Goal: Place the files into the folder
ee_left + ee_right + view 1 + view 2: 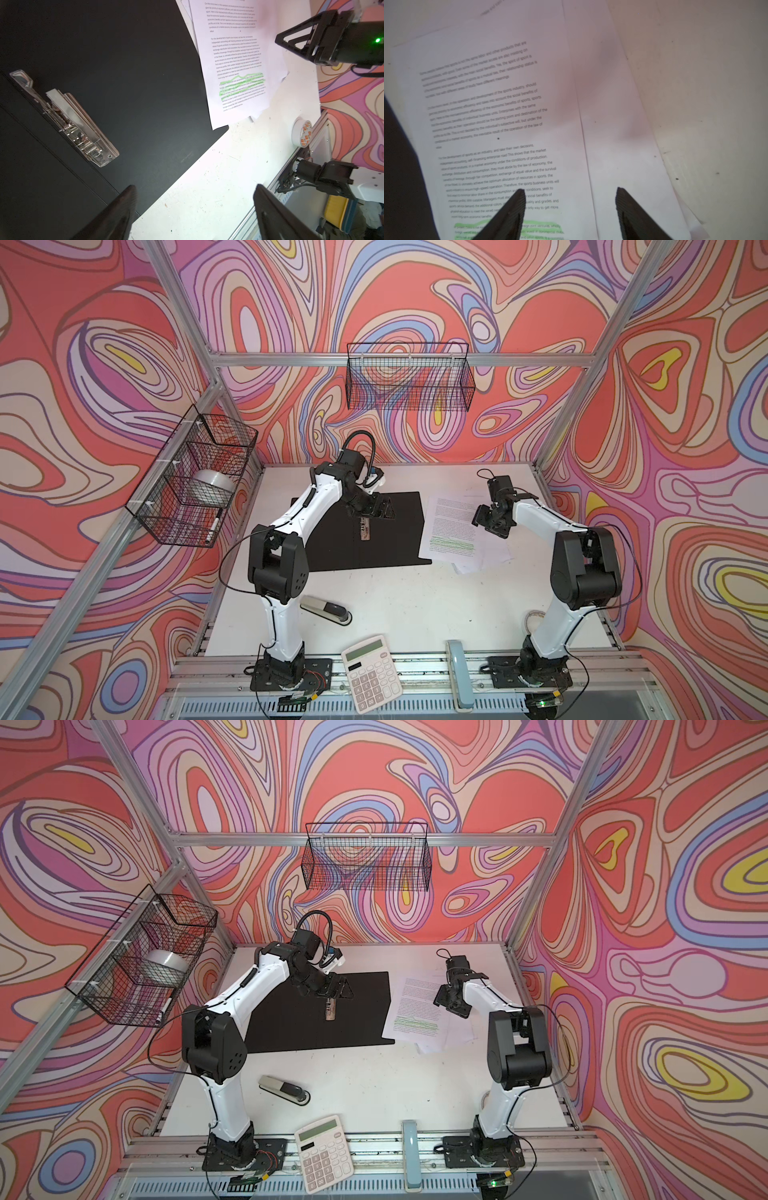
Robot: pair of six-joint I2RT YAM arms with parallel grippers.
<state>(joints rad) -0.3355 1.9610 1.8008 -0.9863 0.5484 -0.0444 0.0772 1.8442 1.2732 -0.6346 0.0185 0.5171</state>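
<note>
Folder [390, 543] is lying open on tabletop [415, 605], papers [453, 526] touching its edge; left tool [194, 187] and right tool [570, 189] are hovering spread.

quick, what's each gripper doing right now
left gripper: open, empty, over the open black folder.
right gripper: open, empty, over the white printed paper sheets.
</note>
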